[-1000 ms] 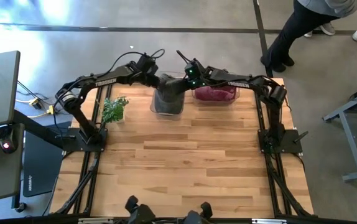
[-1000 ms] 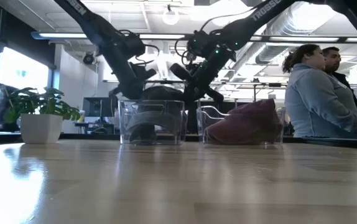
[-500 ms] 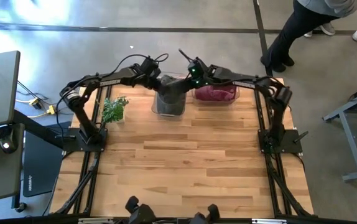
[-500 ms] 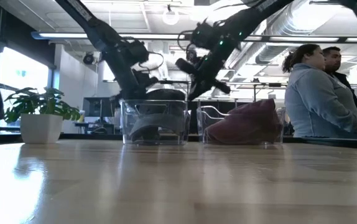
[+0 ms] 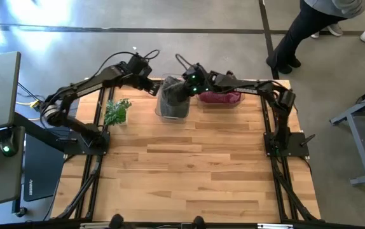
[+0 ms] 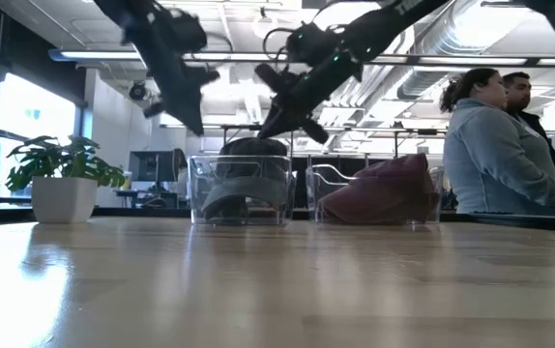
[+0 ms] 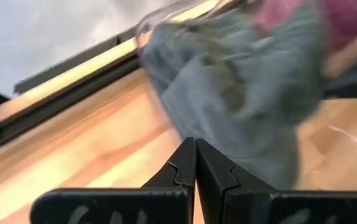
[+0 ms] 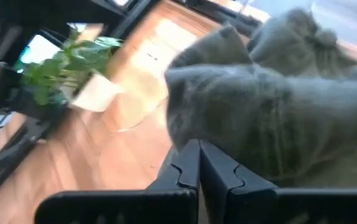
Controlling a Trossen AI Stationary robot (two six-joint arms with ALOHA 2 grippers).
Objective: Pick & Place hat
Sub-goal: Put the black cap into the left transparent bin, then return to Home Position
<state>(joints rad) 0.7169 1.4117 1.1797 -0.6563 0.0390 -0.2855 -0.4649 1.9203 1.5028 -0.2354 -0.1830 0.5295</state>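
Grey hat [image 5: 172, 97] lying in a clear bin [image 5: 172, 113] at the worktop's [image 5: 189, 165] far edge, crown rising above the bin's rim in the low view [image 6: 244, 155]. Beside it, to the right, a second clear bin [image 5: 221, 104] holding a maroon hat [image 5: 219, 97].

Left pincer [image 5: 149, 88] raised beside the grey hat's bin on its left, apart from the hat; fingers [image 7: 180, 169] pressed tip to tip, nothing between them, seen in the left wrist view with the hat [image 7: 241, 87] blurred ahead.

Right pincer [image 5: 184, 89] hanging above the grey hat's right side, high over the bin in the low view [image 6: 276, 113]; fingers [image 8: 188, 165] likewise clenched empty, the hat [image 8: 272, 118] filling the right wrist view close in front, contact not clear.

Potted plant [image 5: 116, 112] near the worktop's far left corner, white pot visible in the low view [image 6: 63, 198]. Two people [image 6: 505, 145] standing beyond the worktop on the right.
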